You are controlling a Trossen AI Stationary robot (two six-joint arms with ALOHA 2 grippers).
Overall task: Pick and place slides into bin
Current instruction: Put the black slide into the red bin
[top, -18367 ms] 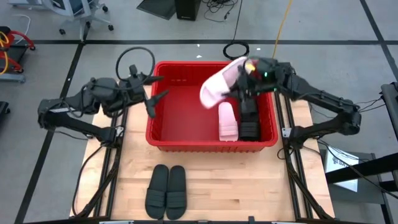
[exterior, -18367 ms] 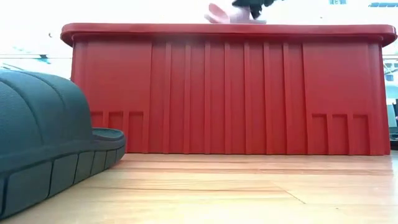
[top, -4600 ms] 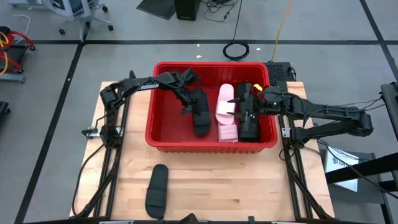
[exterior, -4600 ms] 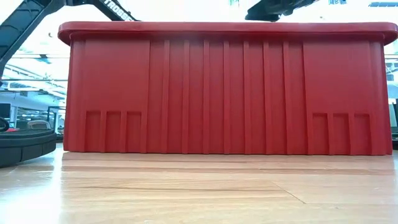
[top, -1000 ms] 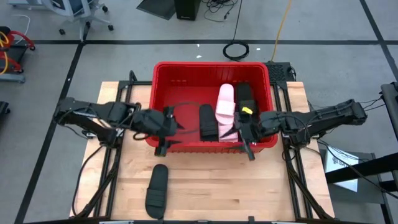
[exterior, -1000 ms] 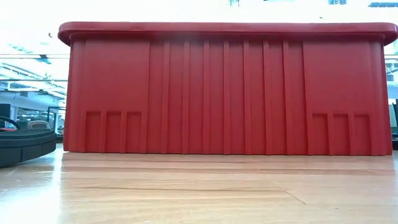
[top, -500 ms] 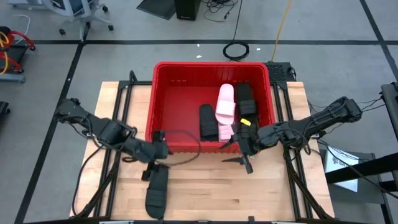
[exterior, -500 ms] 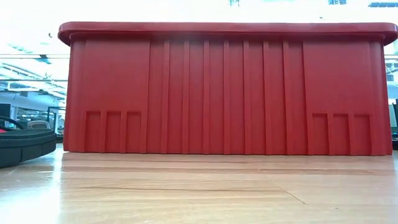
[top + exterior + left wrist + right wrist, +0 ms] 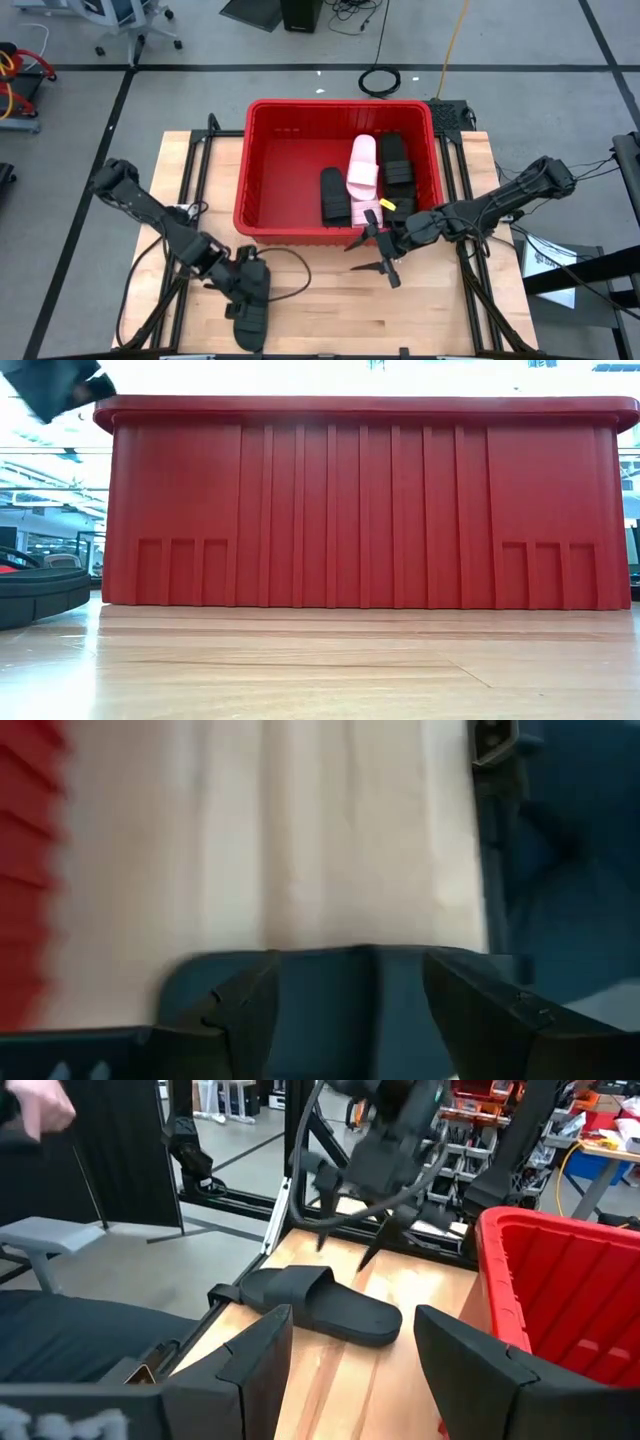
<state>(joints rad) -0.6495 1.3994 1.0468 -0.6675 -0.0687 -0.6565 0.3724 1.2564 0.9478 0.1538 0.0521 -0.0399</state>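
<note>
The red bin stands at the table's far middle; black slides and pale pink slides lie inside. One black slide lies sole-down on the wood near the table's front left. My left gripper hangs open above its far end, its fingers pointing down and clear of the slide. My right gripper is open over bare wood just in front of the bin's near wall. The low view shows the bin's wall and the slide's edge.
Black metal rails run along the table's left and right sides. A cable loops from my left arm over the wood. Bare wood lies between the bin and the front edge. A person's hand shows beyond the table.
My left gripper has left the bin's near wall, gone toward the table's near edge and come down over the black slide, staying open. My right gripper has drawn back off the bin's near rim toward the near edge and a little left, also open.
</note>
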